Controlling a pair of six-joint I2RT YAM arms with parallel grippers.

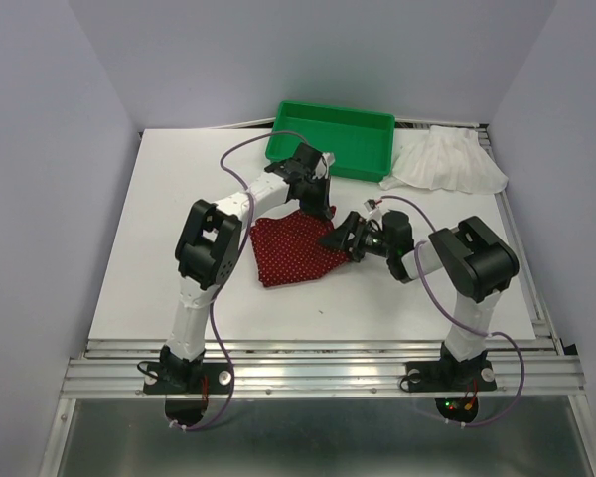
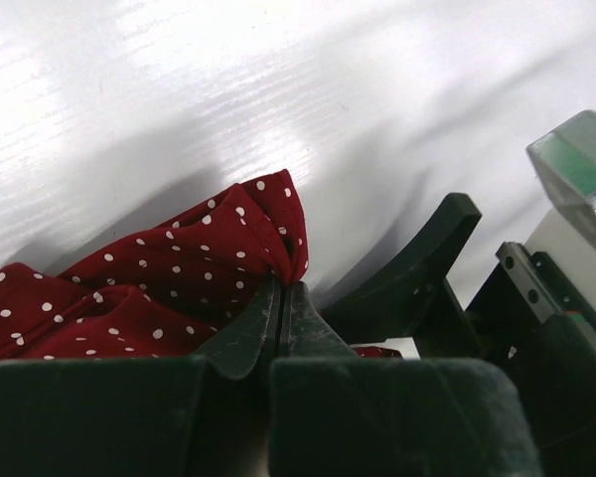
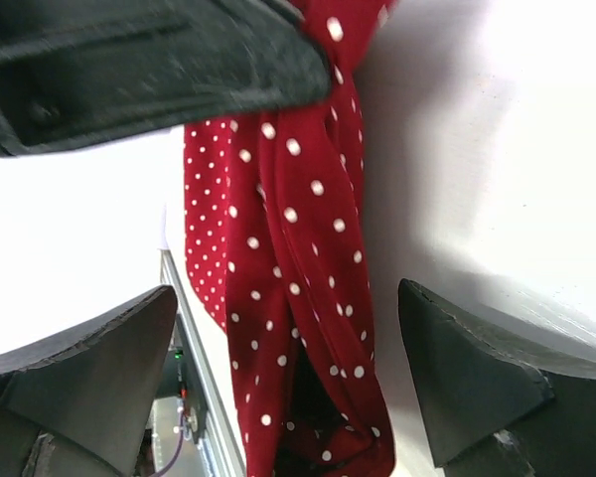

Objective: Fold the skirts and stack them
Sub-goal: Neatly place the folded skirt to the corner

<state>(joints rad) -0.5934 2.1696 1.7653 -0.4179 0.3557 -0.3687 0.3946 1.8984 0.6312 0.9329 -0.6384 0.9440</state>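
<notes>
The dark red skirt with white dots (image 1: 290,250) lies crumpled on the white table, mid-centre. My left gripper (image 1: 323,213) is at its far right corner. In the left wrist view its jaws (image 2: 281,290) are shut on a raised fold of the red skirt (image 2: 169,273). My right gripper (image 1: 338,238) is right beside it, open. In the right wrist view the lifted red skirt (image 3: 298,288) hangs between its spread fingers (image 3: 457,378), touching neither. The white ruffled skirt (image 1: 447,161) lies spread at the back right.
A green plastic tray (image 1: 377,127) stands at the back centre, just behind the left wrist. The two grippers are very close together. The table's aluminium front rail (image 1: 318,348) runs along the near edge.
</notes>
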